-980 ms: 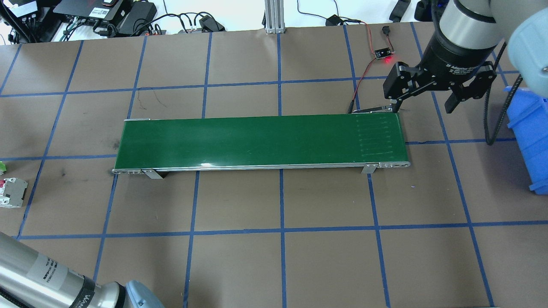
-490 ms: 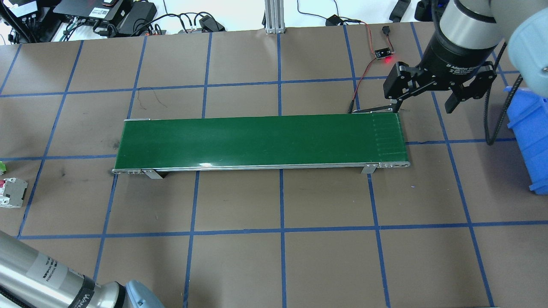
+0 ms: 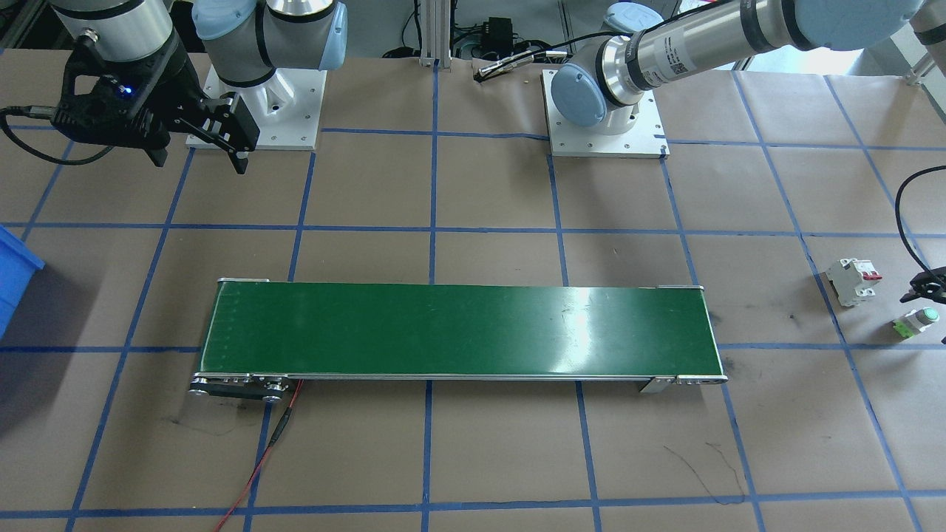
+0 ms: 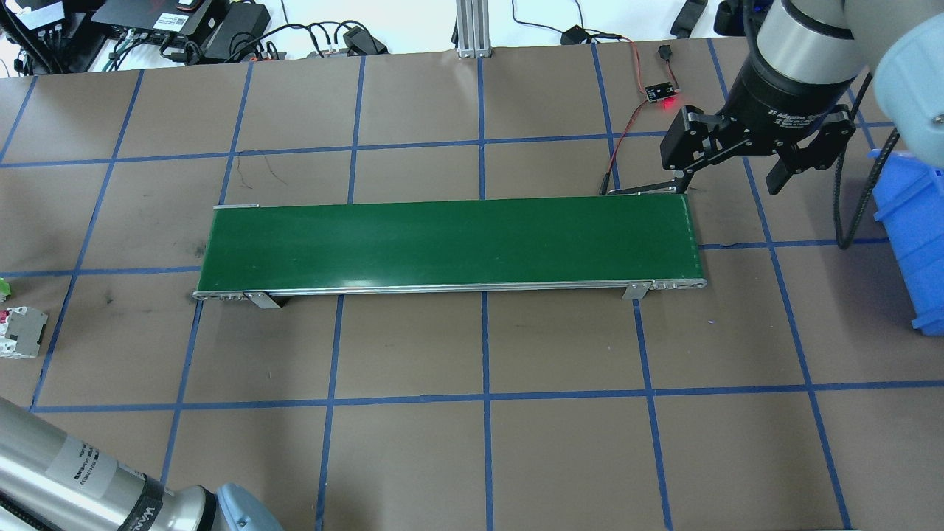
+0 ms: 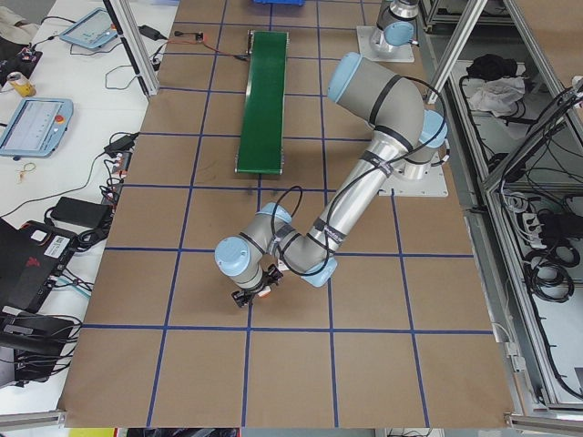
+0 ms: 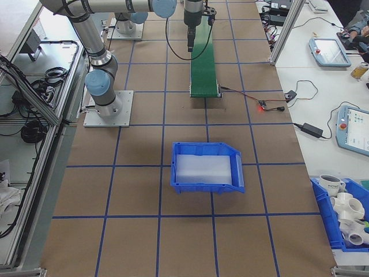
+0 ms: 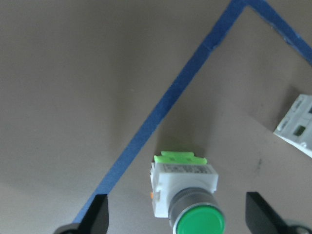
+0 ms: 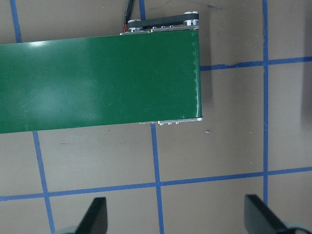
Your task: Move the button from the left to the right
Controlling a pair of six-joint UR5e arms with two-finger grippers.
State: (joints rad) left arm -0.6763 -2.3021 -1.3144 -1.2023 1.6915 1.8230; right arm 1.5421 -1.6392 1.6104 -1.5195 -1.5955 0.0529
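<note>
The button [image 7: 187,195], with a green cap and a light green and white base, lies on the brown table cover beside a blue tape line, at the table's left end [image 3: 916,322]. My left gripper [image 7: 178,218] hovers over it, open, one fingertip [image 7: 100,214] on each side and neither touching it. In the front-facing view only a black part of the left gripper [image 3: 927,284] shows at the right edge. My right gripper [image 4: 730,175] hangs open and empty above the table, just beyond the far right end of the green conveyor belt [image 4: 442,243].
A white circuit breaker [image 3: 853,281] with red levers stands close to the button. A blue bin [image 4: 914,243] sits at the right edge. A small board with a red light [image 4: 661,94] and its wires lie behind the belt's right end.
The faint rows of marks on the belt's surface slid to the right and are gone from its right end. Both arms stayed put.
</note>
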